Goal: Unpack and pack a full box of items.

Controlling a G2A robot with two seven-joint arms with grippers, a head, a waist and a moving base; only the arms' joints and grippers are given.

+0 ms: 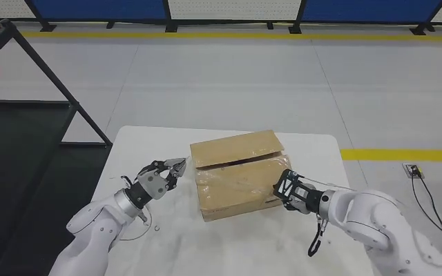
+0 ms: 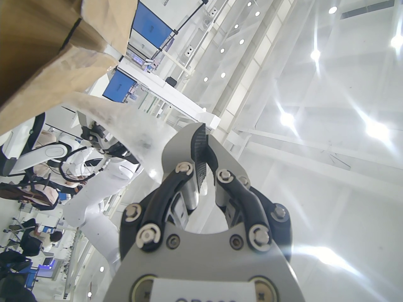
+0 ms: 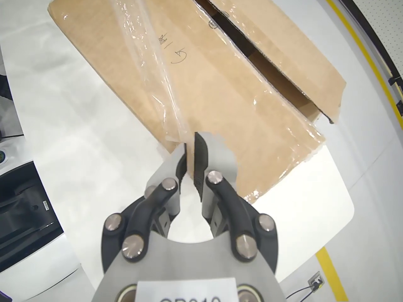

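Your cardboard box sits at the centre of the white tabletop. Its far flap, on the 12 o'clock side, stands slightly raised. A dark slit separates it from the near flap.

Your left pincer lies at 9 o'clock of the box, just beside its corner. In the left wrist view, the left pincer has its fingertips pressed together. The box looms close by. A translucent strip hangs from it, just beside one finger. You cannot tell whether that strip is caught between the pads.

Your right pincer lies at about 3 o'clock of the box, against its side wall. In the right wrist view, the right pincer is closing on the end of a clear tape. This tape rises as a crumpled ridge across the top of the box. More clear film covers the near flap. Beyond the slit lies the far flap, and the tabletop shows around the box.
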